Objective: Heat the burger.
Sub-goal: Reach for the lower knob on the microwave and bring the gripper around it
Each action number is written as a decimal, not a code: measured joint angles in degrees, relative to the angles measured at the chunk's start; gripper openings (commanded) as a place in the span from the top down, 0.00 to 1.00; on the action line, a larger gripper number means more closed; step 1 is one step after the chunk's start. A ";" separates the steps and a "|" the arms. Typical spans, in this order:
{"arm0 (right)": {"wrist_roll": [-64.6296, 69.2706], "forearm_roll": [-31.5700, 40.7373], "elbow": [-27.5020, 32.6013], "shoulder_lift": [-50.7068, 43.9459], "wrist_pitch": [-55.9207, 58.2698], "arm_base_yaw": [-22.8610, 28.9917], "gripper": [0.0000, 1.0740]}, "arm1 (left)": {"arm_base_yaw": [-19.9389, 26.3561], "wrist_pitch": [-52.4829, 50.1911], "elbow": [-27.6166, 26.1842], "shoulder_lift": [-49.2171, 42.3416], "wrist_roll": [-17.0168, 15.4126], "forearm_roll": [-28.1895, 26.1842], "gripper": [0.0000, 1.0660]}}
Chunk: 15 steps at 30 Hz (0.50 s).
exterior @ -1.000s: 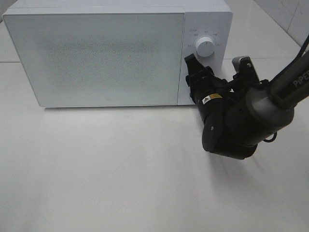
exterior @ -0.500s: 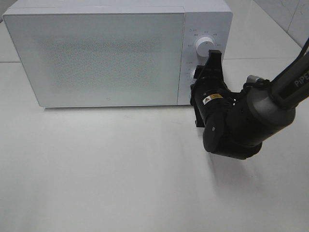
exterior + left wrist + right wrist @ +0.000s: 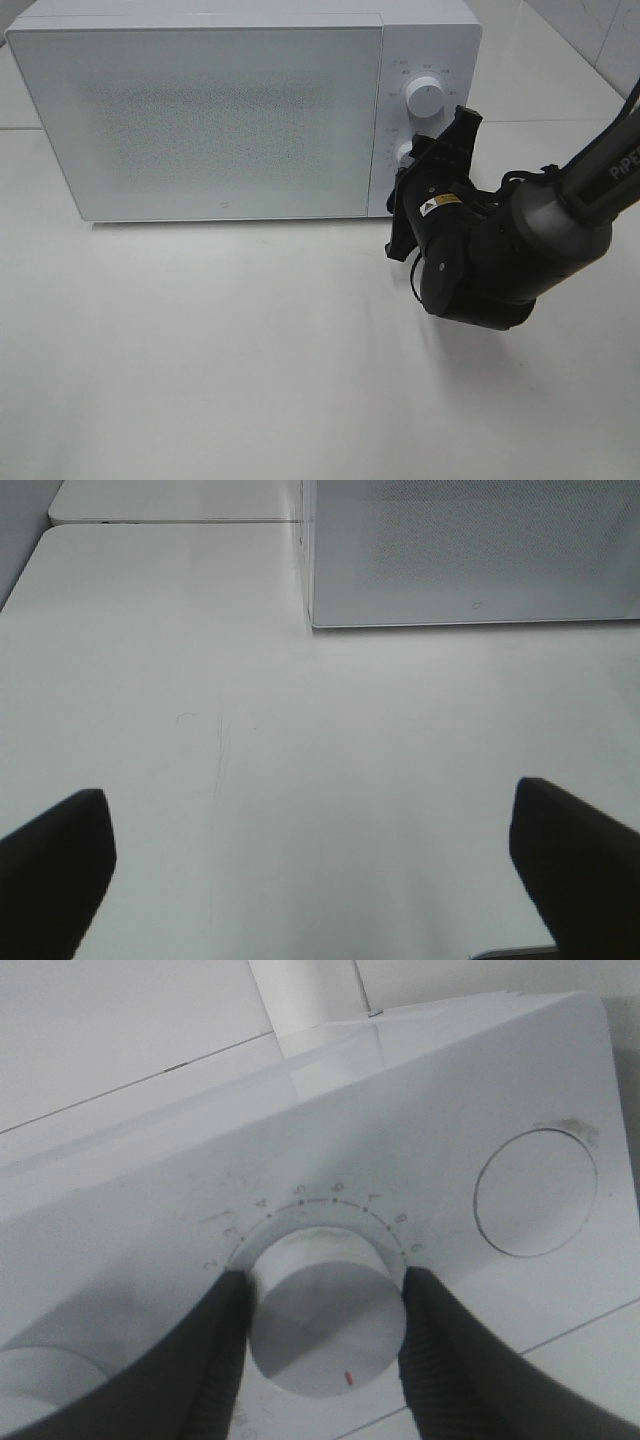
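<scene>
The burger is not in view. The white microwave [image 3: 220, 110] stands at the back of the table with its door closed. My right gripper [image 3: 410, 157] is against the control panel, shut on the lower dial [image 3: 325, 1310]. In the right wrist view its two dark fingers [image 3: 215, 1350] press both sides of that dial, which has numbers around it and a red mark. The upper dial [image 3: 425, 98] is free. My left gripper [image 3: 320, 850] is open and empty above bare table, facing the microwave's left front corner [image 3: 312, 620].
A round button [image 3: 535, 1192] sits on the panel beside the gripped dial. The white table [image 3: 200, 350] spreads in front of the microwave. The right arm [image 3: 520, 240] reaches in from the right edge.
My right gripper has moved onto the lower dial, closed on it and rolled its wrist, so the gripper body now lies tilted across the panel. The microwave has not moved.
</scene>
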 measured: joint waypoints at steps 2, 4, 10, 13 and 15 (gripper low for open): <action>0.06 0.00 0.00 0.00 0.00 0.00 1.00 | 0.00 0.00 0.00 0.00 0.00 0.00 0.06; 0.06 0.00 0.00 0.00 0.00 0.00 1.00 | 0.00 0.00 0.00 0.00 0.00 0.00 0.06; -0.57 0.29 0.00 0.00 0.00 0.00 0.97 | 0.00 0.00 0.00 0.00 0.00 0.00 0.06; -1.38 0.69 0.00 0.00 0.00 0.00 0.96 | 0.00 0.00 0.00 0.00 0.00 0.00 0.06; -2.01 1.15 0.00 0.00 0.00 0.06 0.94 | 0.00 0.00 0.00 0.00 0.00 0.00 0.06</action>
